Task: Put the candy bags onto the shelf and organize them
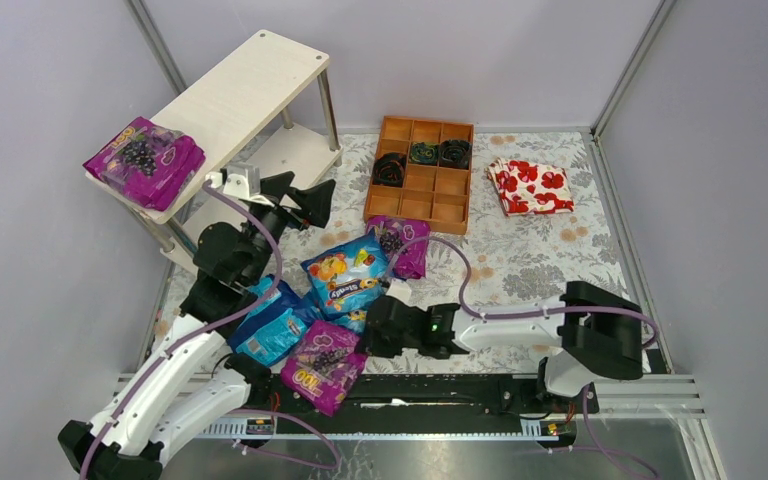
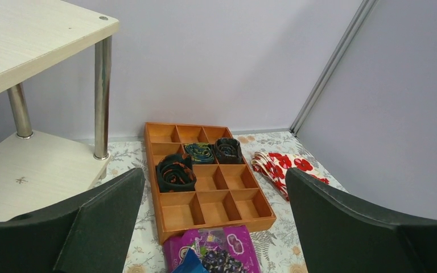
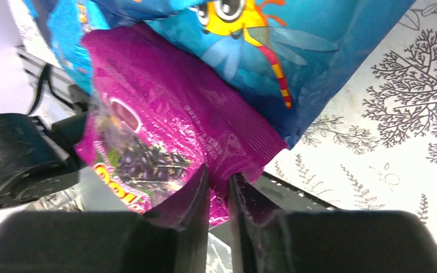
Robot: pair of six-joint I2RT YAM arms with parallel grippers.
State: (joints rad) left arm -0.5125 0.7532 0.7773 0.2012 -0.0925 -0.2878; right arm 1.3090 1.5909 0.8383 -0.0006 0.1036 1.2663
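The shelf [image 1: 245, 85] stands at the far left; its boards also show in the left wrist view [image 2: 31, 34]. A stack of magenta candy bags [image 1: 143, 160] lies on the near end of its top board. On the table lie a blue bag [image 1: 345, 272], a second blue bag [image 1: 270, 328], a magenta bag [image 1: 400, 243] near the tray, seen too in the left wrist view [image 2: 219, 253], and a magenta bag [image 1: 324, 366] at the front edge. My left gripper [image 1: 305, 198] [image 2: 214, 173] is open and empty beside the lower board. My right gripper [image 1: 378, 328] [image 3: 219, 182] is shut on the edge of the front magenta bag [image 3: 165, 131].
An orange-brown compartment tray [image 1: 438, 195] [image 2: 173, 216] with three dark rolls stands at the back centre. A folded white cloth with red flowers [image 1: 530, 186] [image 2: 281, 168] lies right of it. Walls close in on left and right; a metal rail [image 1: 480, 385] runs along the front.
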